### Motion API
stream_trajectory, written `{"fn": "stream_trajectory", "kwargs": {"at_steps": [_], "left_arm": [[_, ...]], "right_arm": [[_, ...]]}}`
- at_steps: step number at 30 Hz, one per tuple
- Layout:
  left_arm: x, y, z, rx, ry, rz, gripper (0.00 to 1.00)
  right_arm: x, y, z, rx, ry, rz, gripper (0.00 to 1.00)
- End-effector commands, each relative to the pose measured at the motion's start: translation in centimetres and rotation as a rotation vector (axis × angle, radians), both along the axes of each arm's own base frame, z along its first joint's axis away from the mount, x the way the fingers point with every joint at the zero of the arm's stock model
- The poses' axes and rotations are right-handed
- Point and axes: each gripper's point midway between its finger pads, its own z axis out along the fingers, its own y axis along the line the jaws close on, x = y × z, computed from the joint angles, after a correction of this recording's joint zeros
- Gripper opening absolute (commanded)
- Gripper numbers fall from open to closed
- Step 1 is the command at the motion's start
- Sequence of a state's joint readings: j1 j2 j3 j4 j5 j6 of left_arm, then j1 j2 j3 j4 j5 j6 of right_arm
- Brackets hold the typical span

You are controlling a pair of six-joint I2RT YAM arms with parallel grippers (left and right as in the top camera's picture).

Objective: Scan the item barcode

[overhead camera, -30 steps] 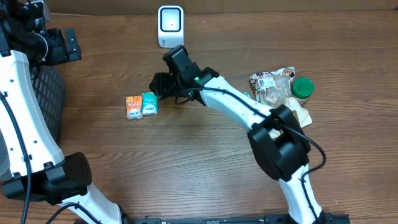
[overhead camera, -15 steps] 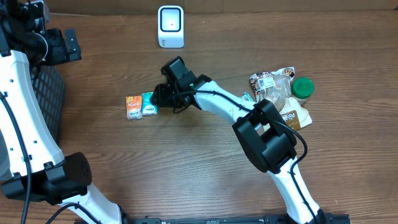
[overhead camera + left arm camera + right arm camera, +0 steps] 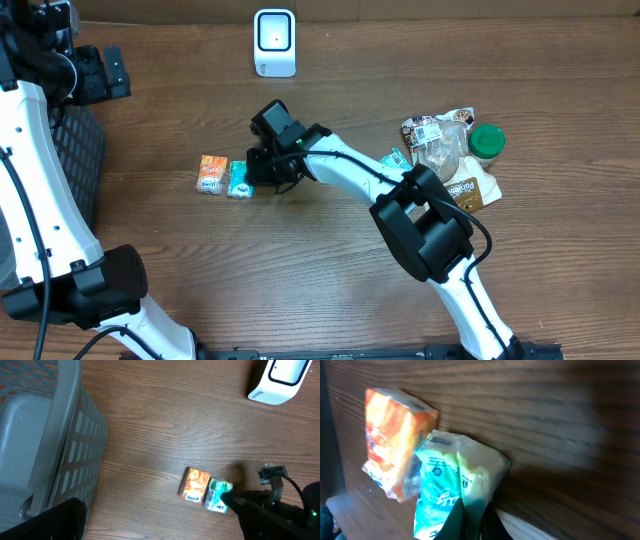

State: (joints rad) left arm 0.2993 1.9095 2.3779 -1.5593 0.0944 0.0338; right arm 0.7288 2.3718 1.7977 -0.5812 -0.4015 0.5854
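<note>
landmark: white scanner (image 3: 274,42) standing at the far edge of the wooden table (image 3: 330,300), its window face up in the overhead view.
task item: teal packet (image 3: 240,178), lying on the table on the robot's side of the scanner and slightly to its left.
item condition: crumpled wrapper; in the right wrist view one edge of it is pinched and pulled up off the wood.
right gripper (image 3: 252,176): jaws together, clamped on the teal packet's edge nearest the arm.
right arm: reaches from the robot's side across to a spot just short of the scanner, wrist low over the table.
neighbouring item: orange packet (image 3: 211,173), flat on the table, just beside the teal packet on the side further left of the scanner; whether the two touch cannot be told.
left gripper (image 3: 100,70): jaws apart, nothing between them, held well to the left of the scanner.
basket (image 3: 45,435): grey mesh, well left of the scanner, under the left gripper.
other stock: bagged goods (image 3: 440,140) and a green-lidded jar (image 3: 487,141), well right of the scanner.
</note>
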Motion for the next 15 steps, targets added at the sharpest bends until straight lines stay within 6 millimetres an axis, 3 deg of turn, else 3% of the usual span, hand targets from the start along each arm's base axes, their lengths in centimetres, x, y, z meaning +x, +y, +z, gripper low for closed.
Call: {"fn": "stream_trajectory", "kwargs": {"at_steps": [1, 3, 5, 8, 15], "left_arm": [[-0.2, -0.1, 1.2, 0.012, -0.035, -0.015, 1.00], [-0.2, -0.1, 1.2, 0.012, -0.035, -0.015, 0.99], [-0.2, -0.1, 1.2, 0.012, -0.035, -0.015, 1.00], [-0.2, -0.1, 1.2, 0.012, -0.035, -0.015, 0.99], [-0.2, -0.1, 1.2, 0.012, -0.035, -0.015, 0.99]], "right_arm": [[2.0, -3.5, 1.1, -0.053, -0.030, 0.006, 0.04], [1.9, -4.3, 3.0, -0.022, -0.060, 0.109, 0.04], [0.6, -5.7, 5.8, 0.039, -0.100, 0.307, 0.04], [-0.7, -7.6, 7.6, 0.067, -0.126, 0.448, 0.04], [-1.4, -9.9, 7.3, 0.042, -0.160, 0.583, 0.04]]}}
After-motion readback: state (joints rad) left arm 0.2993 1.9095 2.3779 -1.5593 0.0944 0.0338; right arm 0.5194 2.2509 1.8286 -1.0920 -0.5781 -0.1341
